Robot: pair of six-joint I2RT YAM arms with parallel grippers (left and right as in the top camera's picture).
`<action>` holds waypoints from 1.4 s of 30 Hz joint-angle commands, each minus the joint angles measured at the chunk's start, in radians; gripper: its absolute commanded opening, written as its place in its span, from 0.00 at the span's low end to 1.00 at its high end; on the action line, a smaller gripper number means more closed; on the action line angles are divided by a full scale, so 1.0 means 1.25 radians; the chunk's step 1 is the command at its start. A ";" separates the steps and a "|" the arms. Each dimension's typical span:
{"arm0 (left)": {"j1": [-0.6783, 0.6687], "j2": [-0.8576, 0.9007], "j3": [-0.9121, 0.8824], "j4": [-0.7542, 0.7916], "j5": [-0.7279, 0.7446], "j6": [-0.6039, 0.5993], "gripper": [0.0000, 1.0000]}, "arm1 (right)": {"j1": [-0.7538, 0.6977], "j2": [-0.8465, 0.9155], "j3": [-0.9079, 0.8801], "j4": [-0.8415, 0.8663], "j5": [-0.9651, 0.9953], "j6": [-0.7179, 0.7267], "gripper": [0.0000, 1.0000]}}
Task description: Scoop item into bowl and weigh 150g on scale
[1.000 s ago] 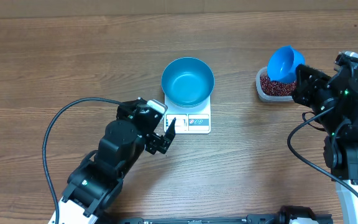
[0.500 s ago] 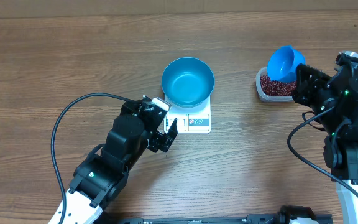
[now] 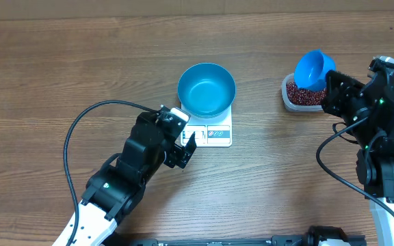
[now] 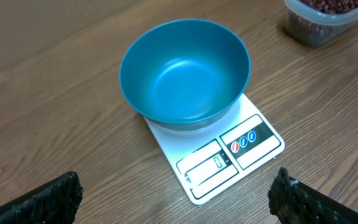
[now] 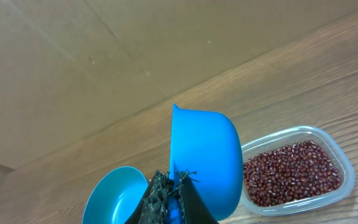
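Bowl [image 4: 185, 74] sits on scale [image 4: 263, 152] just beyond wide-spread left fingers [image 4: 48, 202] (right fingers [image 5: 158, 198] pinch blue scoop [image 5: 207, 155]).

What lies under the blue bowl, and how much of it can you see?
The white scale sits under the bowl. Its display and buttons show in front. The bowl covers the rest.

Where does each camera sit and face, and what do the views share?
Overhead: above the table, facing down; left arm and right arm show.
Left wrist: on the left arm, facing the bowl on the scale; the open left pincer shows.
Right wrist: on the right arm, facing the scoop and the tub of beans; the shut right pincer shows.
Shared: all three show the bowl.
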 commanded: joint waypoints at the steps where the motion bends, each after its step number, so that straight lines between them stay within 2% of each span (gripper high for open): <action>1: -0.002 0.023 -0.002 0.001 -0.007 0.016 1.00 | -0.005 -0.005 0.028 0.008 -0.004 -0.001 0.04; 27: -0.002 0.251 -0.002 0.002 -0.007 0.016 1.00 | -0.005 -0.005 0.028 0.008 -0.004 -0.001 0.04; 42: -0.002 0.334 -0.002 0.002 -0.007 0.016 1.00 | -0.005 -0.005 0.028 0.008 -0.004 -0.001 0.04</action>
